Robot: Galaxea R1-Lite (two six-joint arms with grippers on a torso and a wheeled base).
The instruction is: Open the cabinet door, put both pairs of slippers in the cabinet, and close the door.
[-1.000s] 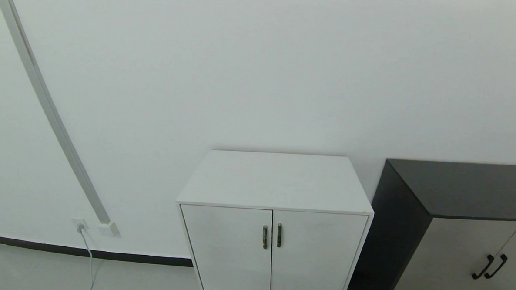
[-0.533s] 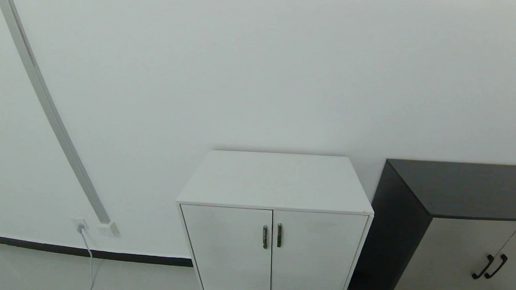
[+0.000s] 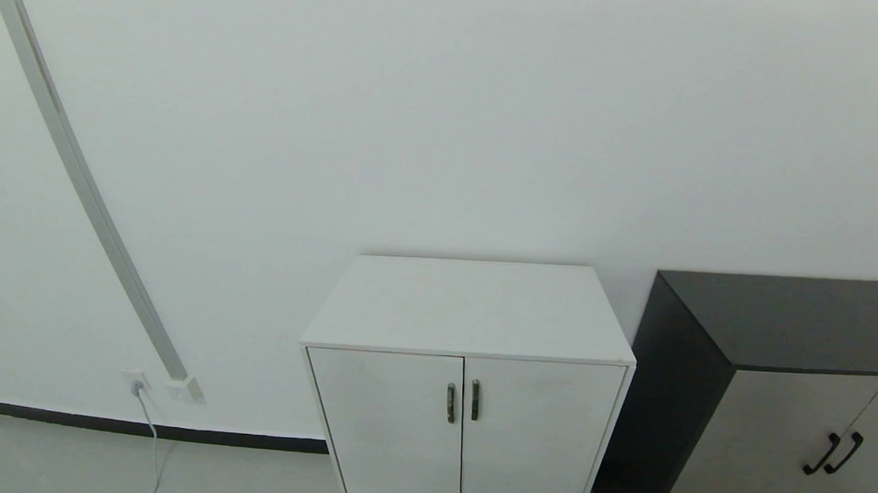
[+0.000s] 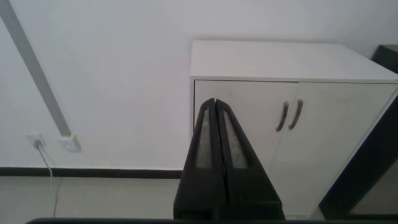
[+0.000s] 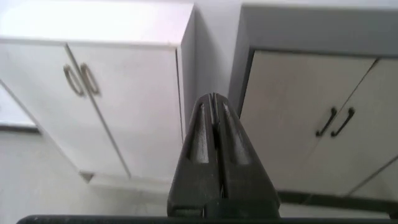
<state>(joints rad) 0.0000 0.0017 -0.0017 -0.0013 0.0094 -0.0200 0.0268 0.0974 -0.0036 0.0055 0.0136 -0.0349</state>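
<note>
White cabinet (image 3: 469, 314) stands against the wall (image 3: 444, 128), doors (image 3: 390, 422) shut. Rigid hinged panels (likely light); grasp the 2 vertical handles (image 3: 462, 402). Left gripper (image 4: 215, 104) and right gripper (image 5: 213, 99): jaws pressed together, empty.

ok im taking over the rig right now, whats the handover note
Left gripper: shut, empty, facing the white cabinet, not touching it.
Right gripper: shut, empty, facing the gap between the white cabinet and the dark-topped cabinet.
Both white cabinet doors are closed, handles at the middle seam.
Done: nothing yet.
Left: open a door, put both pairs of slippers in, close it.
</note>
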